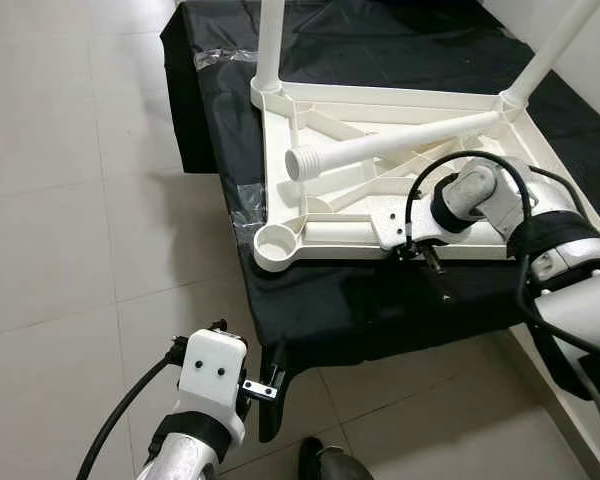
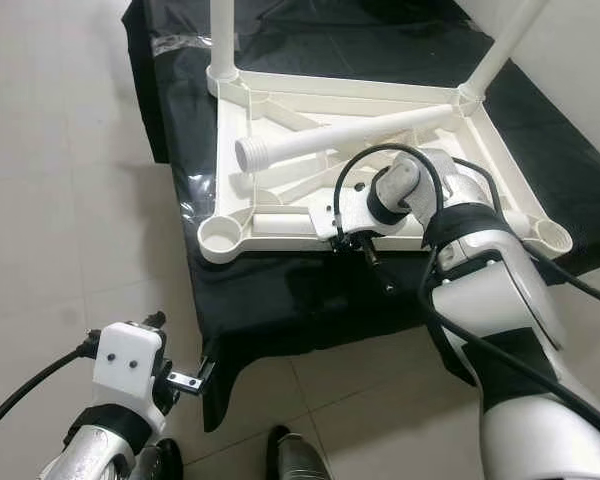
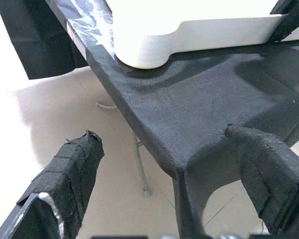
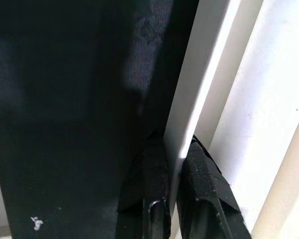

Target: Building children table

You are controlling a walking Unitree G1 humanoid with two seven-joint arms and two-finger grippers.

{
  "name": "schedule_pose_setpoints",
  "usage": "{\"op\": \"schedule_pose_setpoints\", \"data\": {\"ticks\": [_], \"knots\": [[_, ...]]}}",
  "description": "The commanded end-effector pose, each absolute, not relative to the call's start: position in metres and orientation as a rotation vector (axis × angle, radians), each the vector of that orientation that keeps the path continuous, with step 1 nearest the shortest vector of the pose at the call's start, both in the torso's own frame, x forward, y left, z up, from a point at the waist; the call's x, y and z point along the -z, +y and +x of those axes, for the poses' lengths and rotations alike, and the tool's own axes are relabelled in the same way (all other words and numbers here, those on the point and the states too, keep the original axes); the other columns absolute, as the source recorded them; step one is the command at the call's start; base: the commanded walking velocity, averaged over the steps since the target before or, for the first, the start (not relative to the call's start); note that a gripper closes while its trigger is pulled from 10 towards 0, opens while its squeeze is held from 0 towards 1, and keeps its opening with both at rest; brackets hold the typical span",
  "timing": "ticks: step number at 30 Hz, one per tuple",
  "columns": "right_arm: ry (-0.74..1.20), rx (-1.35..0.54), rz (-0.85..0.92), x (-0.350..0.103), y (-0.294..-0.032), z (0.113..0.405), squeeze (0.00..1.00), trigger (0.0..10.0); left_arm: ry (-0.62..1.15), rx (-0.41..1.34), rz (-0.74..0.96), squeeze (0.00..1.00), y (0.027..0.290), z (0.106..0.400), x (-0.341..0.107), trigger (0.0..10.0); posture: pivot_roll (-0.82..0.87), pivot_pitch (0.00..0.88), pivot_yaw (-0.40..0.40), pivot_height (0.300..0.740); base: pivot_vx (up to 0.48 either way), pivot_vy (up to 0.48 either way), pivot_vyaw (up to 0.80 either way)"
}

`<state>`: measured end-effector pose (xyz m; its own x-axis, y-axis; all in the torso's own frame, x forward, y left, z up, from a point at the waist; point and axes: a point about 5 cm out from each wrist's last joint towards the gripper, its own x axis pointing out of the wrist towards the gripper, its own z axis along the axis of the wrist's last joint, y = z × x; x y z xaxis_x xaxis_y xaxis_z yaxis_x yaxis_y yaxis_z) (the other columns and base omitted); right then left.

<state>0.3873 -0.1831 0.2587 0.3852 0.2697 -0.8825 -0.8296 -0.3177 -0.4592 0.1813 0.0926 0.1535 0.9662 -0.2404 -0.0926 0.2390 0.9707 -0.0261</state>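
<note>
Head views: upturned white plastic table top lies on a black-draped work table, a loose white leg resting across it. Right gripper meets its near rim.

Left wrist: left gripper spread wide, empty, near the cloth's corner.

Right wrist: fingers pinch the rim.
</note>
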Motion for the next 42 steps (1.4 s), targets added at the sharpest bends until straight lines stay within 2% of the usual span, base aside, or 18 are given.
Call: {"op": "schedule_pose_setpoints", "data": {"ticks": [1,13,33,34,42], "knots": [[0.574,-1.277,-1.646,-0.241,-0.183,0.384,0.00,0.0,0.131,0.251,-0.021,0.00,0.090,0.179,-0.146,10.0,0.06,0.260,-0.131,0.740,0.000,0.000,0.00],[0.531,-1.203,-1.784,-0.237,-0.186,0.387,0.00,0.0,0.128,0.247,-0.020,0.00,0.091,0.180,-0.147,10.0,0.06,0.266,-0.133,0.740,0.000,0.000,0.00],[0.595,-1.065,-1.942,-0.245,-0.212,0.389,0.00,0.0,0.124,0.242,-0.017,0.00,0.092,0.182,-0.147,10.0,0.06,0.271,-0.131,0.740,0.000,0.000,0.00],[0.591,-1.049,-1.912,-0.244,-0.211,0.390,0.00,10.0,0.125,0.243,-0.016,0.00,0.092,0.182,-0.147,10.0,0.06,0.272,-0.129,0.740,0.000,0.000,0.00],[0.591,-1.065,-1.830,-0.238,-0.206,0.390,0.00,10.0,0.125,0.242,-0.016,0.00,0.092,0.182,-0.147,10.0,0.06,0.274,-0.127,0.740,0.000,0.000,0.00]]}}
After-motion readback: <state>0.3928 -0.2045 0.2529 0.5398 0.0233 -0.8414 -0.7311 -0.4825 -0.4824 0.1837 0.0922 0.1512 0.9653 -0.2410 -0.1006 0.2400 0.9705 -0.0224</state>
